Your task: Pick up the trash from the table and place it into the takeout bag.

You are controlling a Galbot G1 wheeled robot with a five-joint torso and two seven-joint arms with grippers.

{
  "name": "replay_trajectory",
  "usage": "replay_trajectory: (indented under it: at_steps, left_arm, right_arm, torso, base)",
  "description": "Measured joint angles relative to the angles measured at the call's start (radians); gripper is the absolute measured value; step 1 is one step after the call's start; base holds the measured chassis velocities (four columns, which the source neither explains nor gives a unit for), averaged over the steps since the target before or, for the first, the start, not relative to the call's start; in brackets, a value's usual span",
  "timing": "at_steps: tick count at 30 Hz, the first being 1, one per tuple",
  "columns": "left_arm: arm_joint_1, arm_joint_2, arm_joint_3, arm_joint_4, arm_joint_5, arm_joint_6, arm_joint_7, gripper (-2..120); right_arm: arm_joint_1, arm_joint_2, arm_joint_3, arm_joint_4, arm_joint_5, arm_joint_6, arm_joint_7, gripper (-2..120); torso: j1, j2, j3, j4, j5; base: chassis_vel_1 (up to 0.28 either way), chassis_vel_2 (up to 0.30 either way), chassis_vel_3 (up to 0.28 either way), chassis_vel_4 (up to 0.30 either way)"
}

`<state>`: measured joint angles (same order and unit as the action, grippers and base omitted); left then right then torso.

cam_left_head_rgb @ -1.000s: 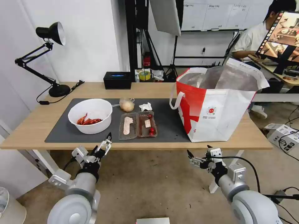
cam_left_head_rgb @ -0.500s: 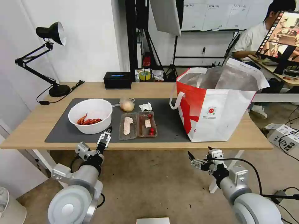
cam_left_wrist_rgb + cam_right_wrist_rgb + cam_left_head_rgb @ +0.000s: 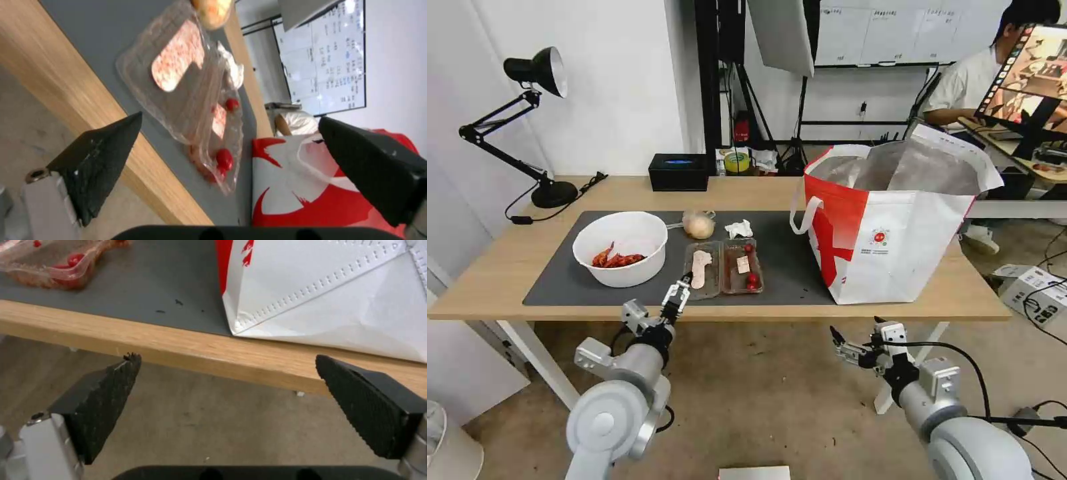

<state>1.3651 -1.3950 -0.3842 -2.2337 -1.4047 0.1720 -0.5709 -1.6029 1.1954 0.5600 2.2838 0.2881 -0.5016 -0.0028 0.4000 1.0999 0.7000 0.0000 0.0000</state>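
On the table (image 3: 500, 270), a dark grey mat (image 3: 560, 287) carries the trash: a white bowl (image 3: 620, 248) with red crayfish shells, a clear hinged tray (image 3: 722, 268) with scraps, a crumpled tissue (image 3: 738, 229) and a small clear bag with a beige lump (image 3: 698, 225). The white-and-red takeout bag (image 3: 887, 227) stands open at the mat's right end. My left gripper (image 3: 679, 291) hangs open at the table's front edge, just before the tray (image 3: 195, 100). My right gripper (image 3: 844, 345) is open below the table edge (image 3: 178, 346), in front of the bag (image 3: 333, 290).
A black desk lamp (image 3: 527, 120) stands at the table's back left, with a black rectangular box (image 3: 678, 172) at the back middle. White table legs run down behind both arms. A white box with cables (image 3: 1027, 283) lies on the floor at right.
My left gripper has swung right along the table's front edge, from beside the bowl to in front of the clear tray. The right gripper has barely moved.
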Motion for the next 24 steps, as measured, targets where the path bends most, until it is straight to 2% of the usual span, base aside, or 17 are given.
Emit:
replay_trajectory:
  at_steps: [24]
  left_arm:
    - [-0.089,-0.032,0.098,0.116,-0.010,-0.018,0.013,100]
  right_arm:
    - [0.012,0.008,-0.012,-0.024,-0.001,0.003,0.002,100]
  torso:
    - [0.000,0.000,0.000,0.0000,0.0000]
  base:
    - [0.000,0.000,0.000,0.000]
